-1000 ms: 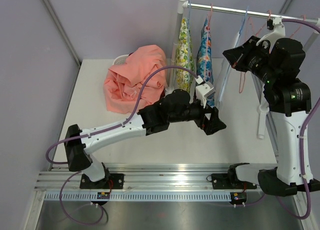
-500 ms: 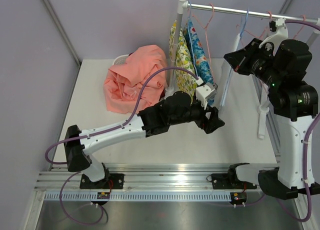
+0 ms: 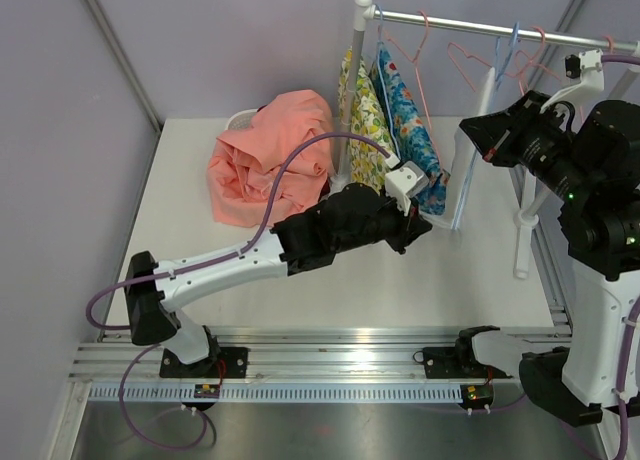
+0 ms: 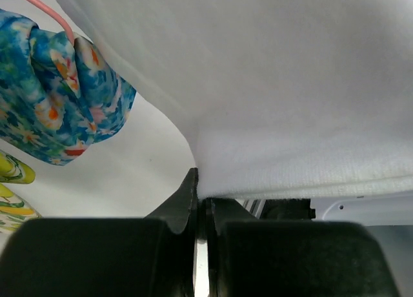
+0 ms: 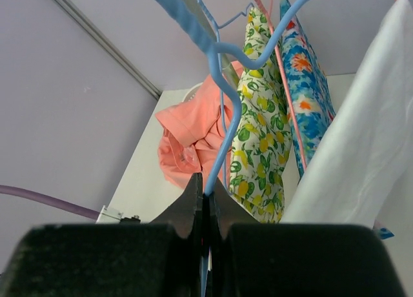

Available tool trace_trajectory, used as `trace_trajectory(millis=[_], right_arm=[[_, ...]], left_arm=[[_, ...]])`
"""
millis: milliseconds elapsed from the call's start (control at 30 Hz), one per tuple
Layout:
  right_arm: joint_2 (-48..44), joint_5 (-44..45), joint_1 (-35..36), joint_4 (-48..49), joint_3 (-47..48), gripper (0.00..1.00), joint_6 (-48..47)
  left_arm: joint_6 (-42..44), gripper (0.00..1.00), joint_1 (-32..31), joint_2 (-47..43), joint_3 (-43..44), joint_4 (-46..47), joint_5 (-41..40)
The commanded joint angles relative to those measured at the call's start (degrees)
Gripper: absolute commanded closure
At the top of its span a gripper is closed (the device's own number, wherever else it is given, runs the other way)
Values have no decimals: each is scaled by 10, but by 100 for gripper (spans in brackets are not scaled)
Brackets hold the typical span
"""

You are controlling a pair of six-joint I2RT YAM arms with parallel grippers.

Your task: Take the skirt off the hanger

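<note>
The white skirt (image 3: pixel 468 165) hangs from a light blue hanger (image 3: pixel 500 65) on the rail. It fills the upper right of the left wrist view (image 4: pixel 290 84). My left gripper (image 3: pixel 424 227) is shut on the skirt's lower edge, its jaws pinching the hem (image 4: pixel 201 192). My right gripper (image 3: pixel 480 130) is shut on the blue hanger's wire (image 5: pixel 222 116), with the jaws closed round it (image 5: pixel 206 188). In the right wrist view the skirt (image 5: pixel 361 148) drapes down at the right.
A metal rail (image 3: pixel 470 22) on a white post carries a lemon-print garment (image 3: pixel 362 110), a blue floral garment (image 3: pixel 410 130) on a pink hanger, and bare pink hangers (image 3: pixel 470 58). A heap of peach cloth (image 3: pixel 270 155) lies at the back left of the table.
My left gripper has gone from open to shut on the skirt's hem. The right arm has moved right with the blue hanger, and the printed garments have turned on the rail.
</note>
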Motion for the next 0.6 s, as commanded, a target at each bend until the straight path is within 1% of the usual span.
trace_trajectory(millis=[0, 67, 100, 133, 167, 200, 233, 267, 300, 367, 400, 433, 500, 533, 567], right_arm=[[-19, -17, 3, 32, -5, 100, -7], [-21, -14, 3, 31, -6, 100, -8], [-21, -10, 3, 29, -5, 100, -10], [-19, -9, 3, 23, 0, 100, -14], [-16, -8, 3, 17, 12, 100, -18], [-15, 2, 3, 5, 18, 100, -21], [-15, 8, 3, 0, 31, 100, -28], [-15, 22, 3, -5, 34, 100, -32], [-17, 29, 3, -9, 37, 100, -33], [-26, 37, 3, -9, 31, 100, -32], [-29, 32, 3, -5, 25, 100, -29], [-35, 28, 3, 0, 14, 100, -23], [-40, 16, 3, 9, 3, 100, -15], [-44, 15, 3, 12, -6, 100, -10], [-45, 13, 3, 14, -11, 100, -7]], left_arm=[[-6, 100, -2, -37, -12, 62, -16], [-11, 100, -3, -48, -24, 68, -10], [-12, 100, -3, -54, -30, 67, -24], [-11, 100, -3, -63, -34, 45, -42], [-10, 100, -4, -93, -46, 28, -71], [-8, 100, -4, -112, -58, 10, -131], [-3, 100, -2, -139, -73, -19, -165], [-1, 100, 2, -192, -117, -32, -198], [-7, 100, 34, -228, -139, -44, -221], [-33, 100, 101, -293, -209, -63, -179], [-36, 100, 177, -356, -224, -68, -137], [-27, 100, 210, -378, -227, -87, -115], [-6, 100, 273, -405, -194, -116, -92], [16, 100, 285, -401, -177, -150, -92], [27, 100, 295, -394, -154, -164, -91]])
